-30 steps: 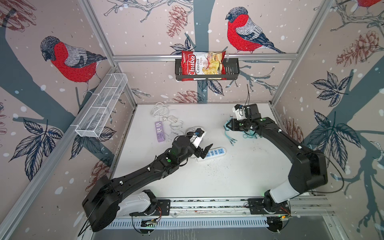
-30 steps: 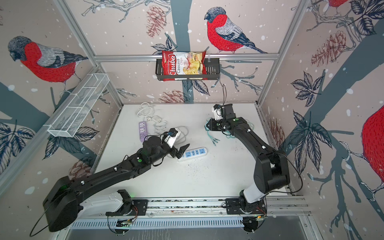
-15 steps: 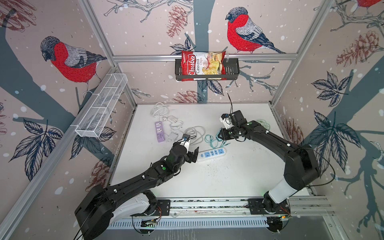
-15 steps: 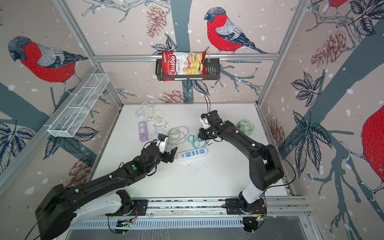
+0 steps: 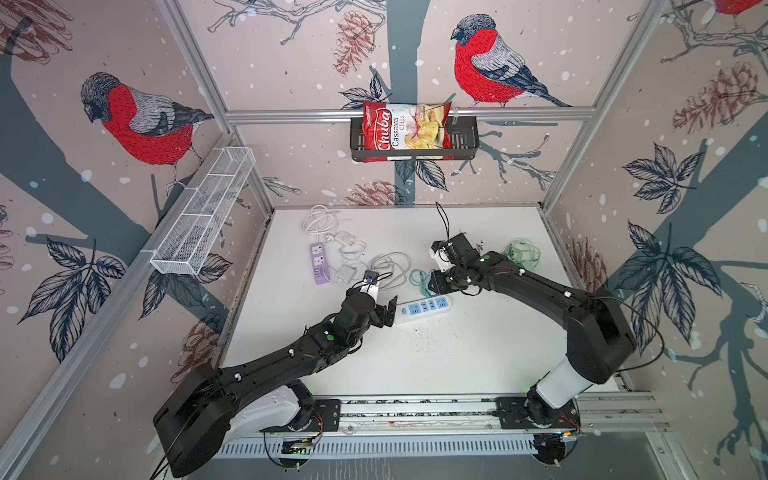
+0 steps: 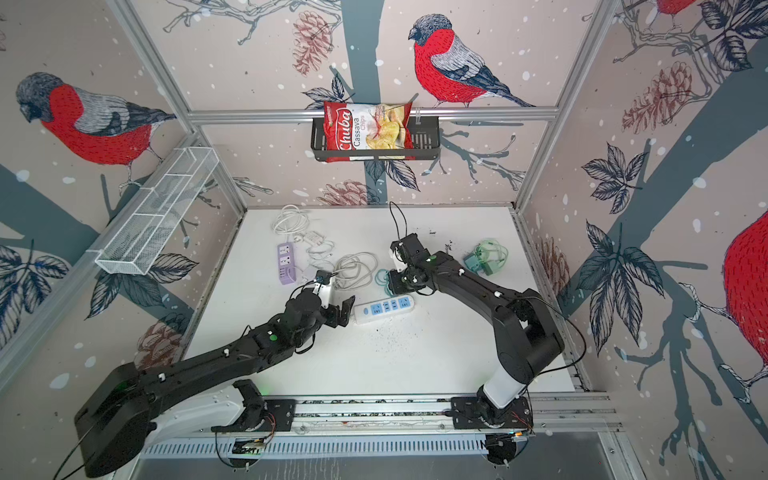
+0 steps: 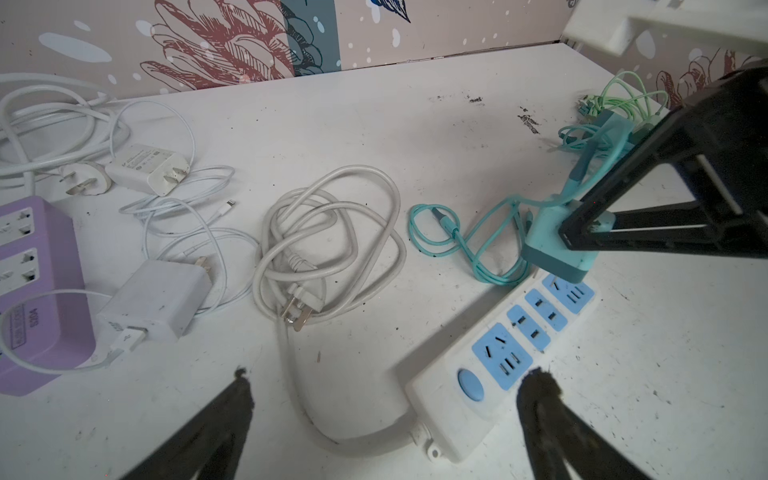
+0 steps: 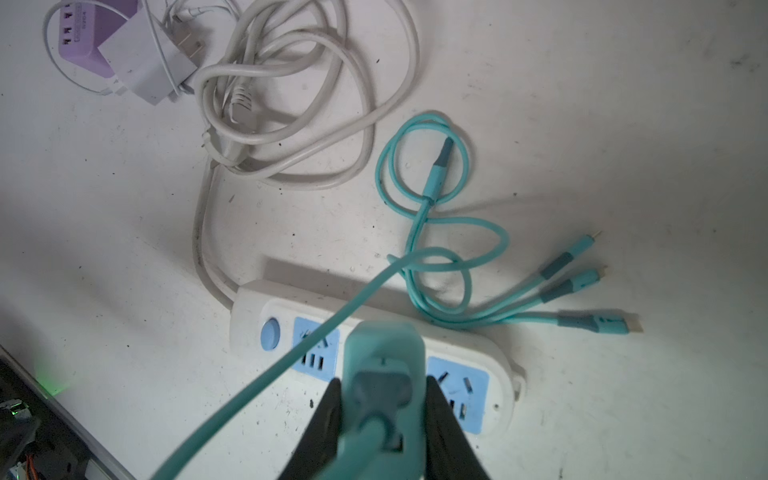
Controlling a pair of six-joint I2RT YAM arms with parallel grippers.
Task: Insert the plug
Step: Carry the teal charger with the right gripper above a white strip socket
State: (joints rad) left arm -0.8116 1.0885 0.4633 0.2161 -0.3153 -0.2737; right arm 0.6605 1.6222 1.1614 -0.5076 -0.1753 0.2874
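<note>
R gripper [image 8: 382, 399] clamped on teal plug [image 7: 557, 249], cable [image 8: 291, 358] trailing off it. Plug hangs just over the white power strip [image 5: 424, 308] mid-table, toward strip's right end. Can't tell if prongs touch yet; body looks raised, so prob not seated. L gripper [image 7: 388, 376] fingers wide at strip's left end, gripping nothing. Done: pick-up + carry. Left: align prongs, push down, maybe L braces strip

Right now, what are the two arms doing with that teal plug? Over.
Left gripper open beside power strip, switch end. Right gripper shut on teal plug, over far socket, seating unclear. Teal cable loops beside strip, not blocking.
</note>
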